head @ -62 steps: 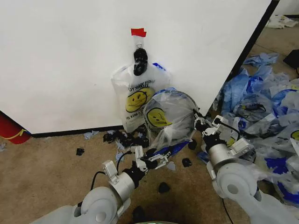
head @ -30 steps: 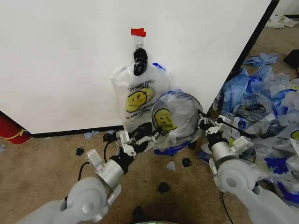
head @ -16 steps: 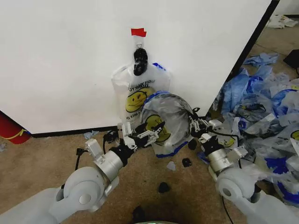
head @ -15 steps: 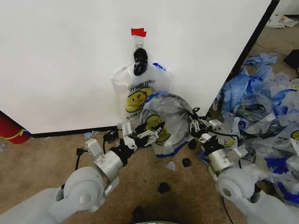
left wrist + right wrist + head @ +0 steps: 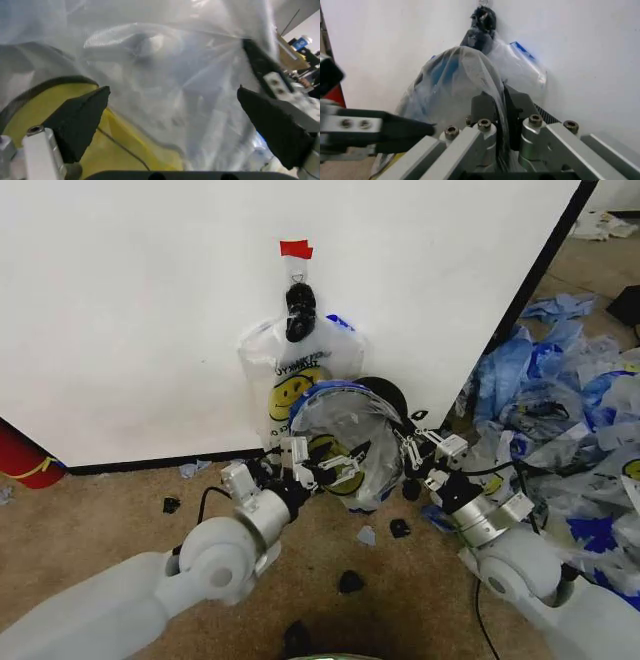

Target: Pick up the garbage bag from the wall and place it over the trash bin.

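The garbage bag, thin clear plastic with a yellow smiley face and a blue edge, is stretched low in front of the wall. Behind its upper right side shows the black rim of the trash bin. My right gripper is at the bag's right side, and in the right wrist view it is shut on a fold of the film. My left gripper is at the bag's lower front. In the left wrist view its fingers stand wide apart with the bag's film just beyond them.
A second smiley bag hangs on the wall from a black clip under red tape. A pile of blue-and-clear bags covers the floor at the right. Black scraps dot the carpet. A red cylinder stands far left.
My left arm has reached forward to the bag's front. The bag has shifted left and up, and the bin's black rim now shows behind it. My right gripper has followed, still holding the film.
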Controlling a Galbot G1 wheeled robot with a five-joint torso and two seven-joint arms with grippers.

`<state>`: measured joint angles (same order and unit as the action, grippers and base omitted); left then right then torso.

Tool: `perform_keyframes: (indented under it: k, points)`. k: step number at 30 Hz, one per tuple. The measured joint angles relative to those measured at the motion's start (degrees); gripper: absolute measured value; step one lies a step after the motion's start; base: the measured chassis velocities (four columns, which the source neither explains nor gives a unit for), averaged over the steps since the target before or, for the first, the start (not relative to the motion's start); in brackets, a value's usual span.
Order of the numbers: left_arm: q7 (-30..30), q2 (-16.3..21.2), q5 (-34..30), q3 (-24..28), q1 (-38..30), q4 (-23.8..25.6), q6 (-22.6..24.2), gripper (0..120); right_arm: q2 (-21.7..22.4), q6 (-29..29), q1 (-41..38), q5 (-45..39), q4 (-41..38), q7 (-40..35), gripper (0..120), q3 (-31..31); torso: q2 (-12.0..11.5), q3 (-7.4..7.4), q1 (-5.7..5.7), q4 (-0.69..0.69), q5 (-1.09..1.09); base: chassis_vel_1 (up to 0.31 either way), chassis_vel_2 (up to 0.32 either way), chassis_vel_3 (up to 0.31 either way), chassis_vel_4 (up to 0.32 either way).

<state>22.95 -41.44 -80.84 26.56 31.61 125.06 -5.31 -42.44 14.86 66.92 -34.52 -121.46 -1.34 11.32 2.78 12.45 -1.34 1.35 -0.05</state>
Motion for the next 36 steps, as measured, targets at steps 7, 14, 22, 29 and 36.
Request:
perform_keyframes:
  k: [7, 14, 22, 29, 36]
  points:
    - [7.98, -1.36, -1.18, 2.39, -4.37, -0.29, 1.71, 80, 0.3, -0.54, 0.16, 1.5, -0.27, -1.32, 0, -0.05, 0.0, 0.0, 0.0, 0.01, -0.01, 0.0, 0.0, 0.0, 0.0]
    - [11.27, -1.43, -2.15, 4.36, -7.51, -0.26, 2.96, 58, 0.19, -1.74, 0.08, 3.7, -0.54, -3.48, 0, -0.79, 0.0, 0.0, 0.0, 0.0, 0.0, 0.0, 0.0, 0.0, 0.0]
    - [14.38, -2.8, -0.6, 6.99, -10.04, -3.4, 3.86, 29, 0.37, -2.5, 0.1, 4.57, -1.36, -4.27, 0, -1.1, 0.0, 0.0, 0.0, 0.0, -0.01, 0.0, 0.0, 0.0, 0.0]
    - [16.11, -6.01, 0.85, 10.24, -13.83, -7.57, 3.82, 4, 1.13, -2.78, 0.13, 4.3, -2.48, -4.24, 0, -1.46, 0.0, 0.0, 0.0, 0.0, 0.0, 0.0, 0.0, 0.0, 0.0]
    - [17.56, -9.16, 1.23, 12.83, -16.3, -10.57, 3.53, 0, 1.24, -2.75, 0.11, 4.46, -2.48, -4.05, 0, -2.05, 0.0, 0.0, 0.0, 0.0, 0.0, 0.0, 0.0, 0.0, 0.0]
